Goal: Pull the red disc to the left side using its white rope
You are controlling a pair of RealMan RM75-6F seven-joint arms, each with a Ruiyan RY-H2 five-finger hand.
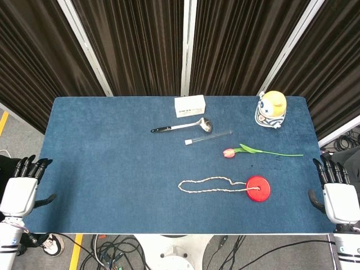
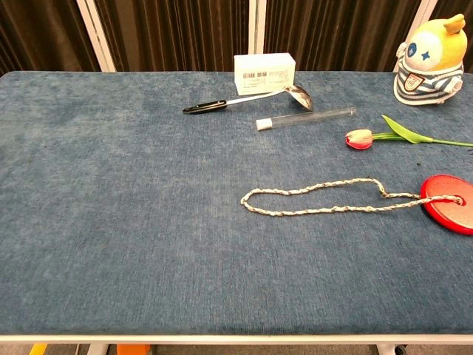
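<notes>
While lying near the table's [image 1: 112, 169] right front corner, red disc [image 1: 259, 189] well apart from left hand [image 1: 23, 188], nearer right hand [image 1: 336, 190]; white rope [image 1: 211, 185] looped leftward over bare blue cloth. Both hands empty, fingers spread, off opposite table edges.

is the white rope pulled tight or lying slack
Slack: the white rope lies in a loose, wavy loop on the table, running left from the red disc; neither hand touches it.

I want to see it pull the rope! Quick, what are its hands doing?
Left hand: open, holding nothing, at the table's left edge.
Right hand: open, holding nothing, at the right edge.
</notes>
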